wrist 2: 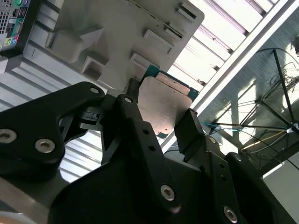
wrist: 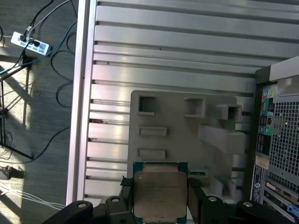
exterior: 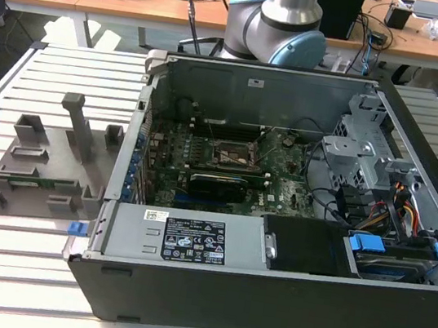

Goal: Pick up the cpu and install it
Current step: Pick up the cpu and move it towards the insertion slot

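Cpu (wrist: 160, 193) is sitting between the two black fingers (wrist: 125, 185) of your gripper (wrist: 160, 186). The fingers are squeezing it from both sides, so your tool is pinching the cpu. You are looking at one cpu, with a shiny metal top and a thin green edge. Faint writing is showing on its top in the first wrist view, but it is too small for you to read. In the second wrist view the cpu (wrist 2: 161, 105) is resting tilted between the fingers (wrist 2: 135, 114) of the gripper (wrist 2: 162, 105).

The cpu is hanging over the near edge of one grey tray (wrist: 163, 107), which is lying on the table (wrist: 177, 46) of metal slats, just beside the open computer case (wrist: 280, 140).

In the exterior view you are seeing the tray (exterior: 35, 178) at the exterior view's left of the case (exterior: 264, 303). One black socket (exterior: 229, 153) is lying inside the case. Labels are sticking there: a big black one (exterior: 183, 237) on the front metal cover and small white ones beside it and on the back wall. Their print is too small to read.
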Robot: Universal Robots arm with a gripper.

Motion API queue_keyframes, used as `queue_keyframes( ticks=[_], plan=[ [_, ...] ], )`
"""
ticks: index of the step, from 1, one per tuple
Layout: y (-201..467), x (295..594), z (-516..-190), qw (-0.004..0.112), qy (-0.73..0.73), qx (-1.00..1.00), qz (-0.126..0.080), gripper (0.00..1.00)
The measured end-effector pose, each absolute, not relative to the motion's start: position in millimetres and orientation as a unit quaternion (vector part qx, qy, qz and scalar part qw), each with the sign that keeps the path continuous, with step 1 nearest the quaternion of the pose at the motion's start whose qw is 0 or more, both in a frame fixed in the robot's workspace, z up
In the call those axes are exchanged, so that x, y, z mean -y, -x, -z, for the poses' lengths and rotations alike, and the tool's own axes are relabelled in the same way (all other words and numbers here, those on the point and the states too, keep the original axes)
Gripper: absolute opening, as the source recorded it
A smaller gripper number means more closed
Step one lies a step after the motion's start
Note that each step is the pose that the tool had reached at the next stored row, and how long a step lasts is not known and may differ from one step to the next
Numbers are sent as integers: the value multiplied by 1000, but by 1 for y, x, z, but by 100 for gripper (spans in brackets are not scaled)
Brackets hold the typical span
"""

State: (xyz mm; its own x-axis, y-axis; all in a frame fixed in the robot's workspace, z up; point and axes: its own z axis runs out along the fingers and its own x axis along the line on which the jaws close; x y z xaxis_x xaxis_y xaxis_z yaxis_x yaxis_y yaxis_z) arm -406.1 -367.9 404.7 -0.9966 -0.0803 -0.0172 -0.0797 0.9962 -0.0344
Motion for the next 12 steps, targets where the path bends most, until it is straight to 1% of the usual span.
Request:
queue_keyframes(
  ticks=[5, 6, 7, 12],
  plan=[
    [406, 368, -417, 10, 40, -999, 13, 55],
    [406, 368, -419, 10, 40, -999, 6, 55],
    [406, 368, -419, 10, 40, -999, 4, 55],
    [406, 368, -420, 10, 40, -999, 4, 55]
  ],
)
